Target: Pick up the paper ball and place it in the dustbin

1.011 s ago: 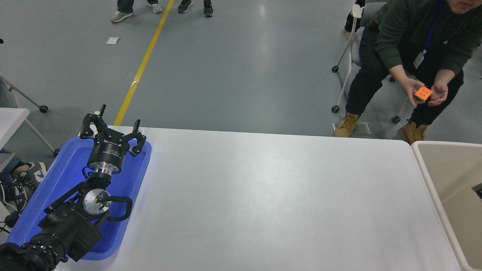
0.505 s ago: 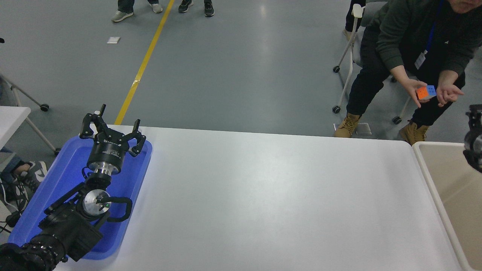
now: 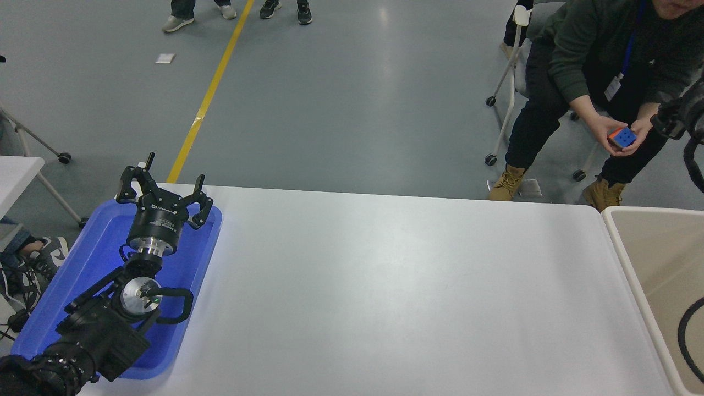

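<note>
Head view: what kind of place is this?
Likely an indoor robot lab or workshop floor: grey floor with a yellow line, wheeled chairs, a white table, and a seated person with a lanyard watching.

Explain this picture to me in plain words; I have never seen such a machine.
The camera sits high on a robot, looking down over a white table. The black left arm rests at the lower left, its gripper spread open above a shallow blue tray. At the right edge, part of the right arm shows; its gripper cannot be made out. Below it stands a beige dustbin. No paper ball is visible anywhere. Beyond the table a seated person holds a coloured puzzle cube in both hands.
</note>
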Robot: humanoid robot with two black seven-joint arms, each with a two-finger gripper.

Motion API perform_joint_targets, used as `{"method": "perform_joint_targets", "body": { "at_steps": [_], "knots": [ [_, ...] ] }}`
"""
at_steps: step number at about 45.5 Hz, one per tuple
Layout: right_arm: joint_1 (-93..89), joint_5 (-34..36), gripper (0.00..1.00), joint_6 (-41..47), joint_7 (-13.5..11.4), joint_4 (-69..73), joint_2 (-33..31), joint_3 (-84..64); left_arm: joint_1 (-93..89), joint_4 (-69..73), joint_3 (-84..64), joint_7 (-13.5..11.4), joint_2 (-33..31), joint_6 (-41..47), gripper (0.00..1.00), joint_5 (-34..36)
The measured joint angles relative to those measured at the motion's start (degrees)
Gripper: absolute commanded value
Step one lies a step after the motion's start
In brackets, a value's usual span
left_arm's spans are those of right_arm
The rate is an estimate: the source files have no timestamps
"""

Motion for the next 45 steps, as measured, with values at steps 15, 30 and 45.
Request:
{"method": "perform_joint_targets", "body": {
  "at_steps": [15, 30, 45],
  "knots": [
    [-10.5, -0.55, 1.0, 7.34, 6.56, 2.1, 5.28, 9.02, 0.0, 0.0, 0.0, 0.0, 0.0, 0.0, 1.0, -0.01],
    [-18.81, -0.65, 1.0, 10.49, 9.14, 2.59, 10.93, 11.6, 0.0, 0.0, 0.0, 0.0, 0.0, 0.0, 1.0, -0.01],
    [-22.16, -0.67, 1.0, 13.62, 9.75, 2.64, 12.89, 12.12, 0.0, 0.0, 0.0, 0.0, 0.0, 0.0, 1.0, 0.0]
  ]
}}
